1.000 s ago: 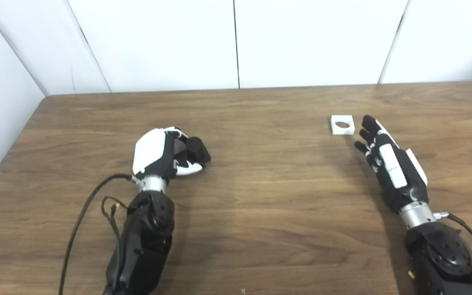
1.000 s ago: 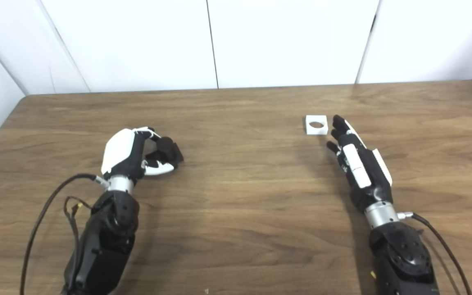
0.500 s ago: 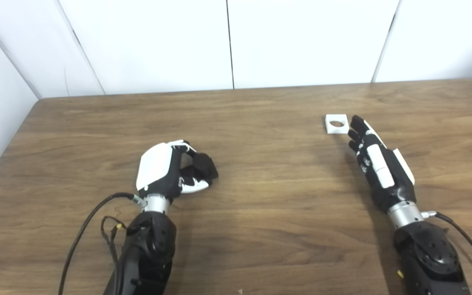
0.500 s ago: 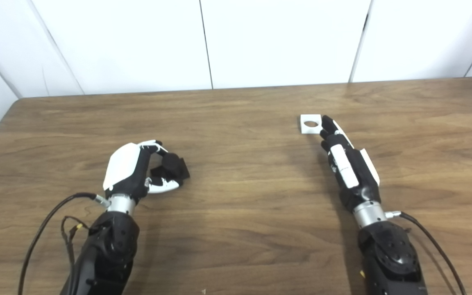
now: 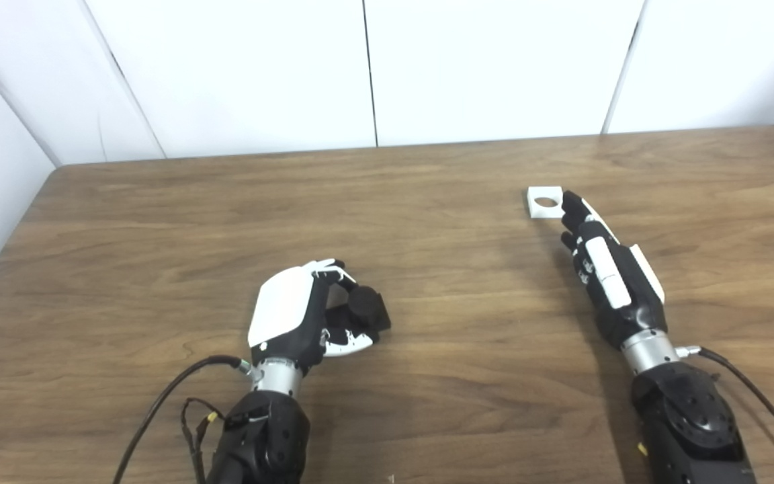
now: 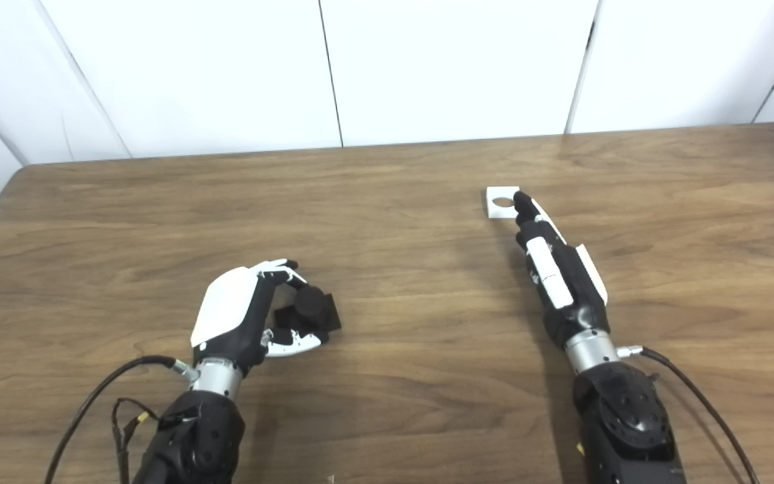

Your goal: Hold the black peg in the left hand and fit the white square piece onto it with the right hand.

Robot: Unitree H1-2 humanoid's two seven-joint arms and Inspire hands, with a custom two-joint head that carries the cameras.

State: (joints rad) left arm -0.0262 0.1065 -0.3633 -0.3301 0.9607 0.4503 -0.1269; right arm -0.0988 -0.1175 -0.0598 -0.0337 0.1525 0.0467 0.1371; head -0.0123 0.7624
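Wood table (image 5: 427, 403) | left hand (image 5: 299, 319) grips black peg (image 5: 368, 310) | right hand (image 5: 605, 269) extended flat, fingertips higher than white square piece (image 5: 543, 201)

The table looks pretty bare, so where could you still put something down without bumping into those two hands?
Between the left hand, shut on the black peg, and the right hand, open, the table lies bare. So does the far strip along the wall. It is tight only around the white square piece, with the right fingertips higher up.
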